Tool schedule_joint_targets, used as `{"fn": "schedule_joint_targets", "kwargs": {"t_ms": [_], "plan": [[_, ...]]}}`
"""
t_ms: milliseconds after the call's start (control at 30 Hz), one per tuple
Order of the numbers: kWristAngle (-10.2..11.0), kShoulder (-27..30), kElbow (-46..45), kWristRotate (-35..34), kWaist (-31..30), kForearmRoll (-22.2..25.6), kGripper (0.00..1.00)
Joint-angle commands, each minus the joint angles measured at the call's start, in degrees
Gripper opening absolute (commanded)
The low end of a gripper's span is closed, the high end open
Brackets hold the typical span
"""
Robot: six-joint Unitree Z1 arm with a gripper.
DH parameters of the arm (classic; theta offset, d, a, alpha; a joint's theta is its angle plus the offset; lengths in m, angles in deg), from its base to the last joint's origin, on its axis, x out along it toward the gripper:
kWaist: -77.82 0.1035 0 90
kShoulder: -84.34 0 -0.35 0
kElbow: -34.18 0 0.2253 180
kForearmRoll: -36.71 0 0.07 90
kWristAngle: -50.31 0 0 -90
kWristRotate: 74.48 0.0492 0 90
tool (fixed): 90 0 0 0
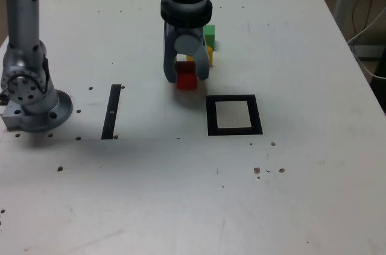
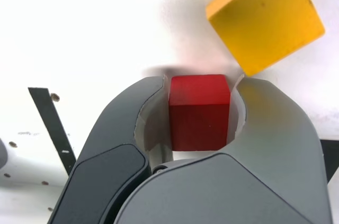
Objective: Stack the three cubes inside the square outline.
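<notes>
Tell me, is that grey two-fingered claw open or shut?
Shut: the claw is closed on a small red cube. The wrist view shows its fingers against two opposite sides of the cube.

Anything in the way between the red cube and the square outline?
Nothing visible. The pincer has the red cube between its fingers; toward the outline the exterior view shows only bare tabletop. The yellow cube sits behind, off that path.

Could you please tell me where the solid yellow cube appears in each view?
Exterior view: upper middle, behind the red cube, partly hidden by the end effector.
Wrist view: upper right.
Shared landmark: the straight black strip.
</notes>
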State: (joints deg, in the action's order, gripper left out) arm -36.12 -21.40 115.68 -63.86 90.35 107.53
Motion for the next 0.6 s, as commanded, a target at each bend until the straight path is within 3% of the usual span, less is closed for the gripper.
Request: {"fn": "schedule_joint_targets", "kwargs": {"t_ms": [0,367,567], "plan": [[-0.06,1.37,1.74,-0.25,-1.34,1.21,0.22],[-0.82,2.29,8.18,-2.52,-7.89,5.97,0.22],[-1.07,-0.17,12.98,-7.0,-13.8,7.75,0.22]]}}
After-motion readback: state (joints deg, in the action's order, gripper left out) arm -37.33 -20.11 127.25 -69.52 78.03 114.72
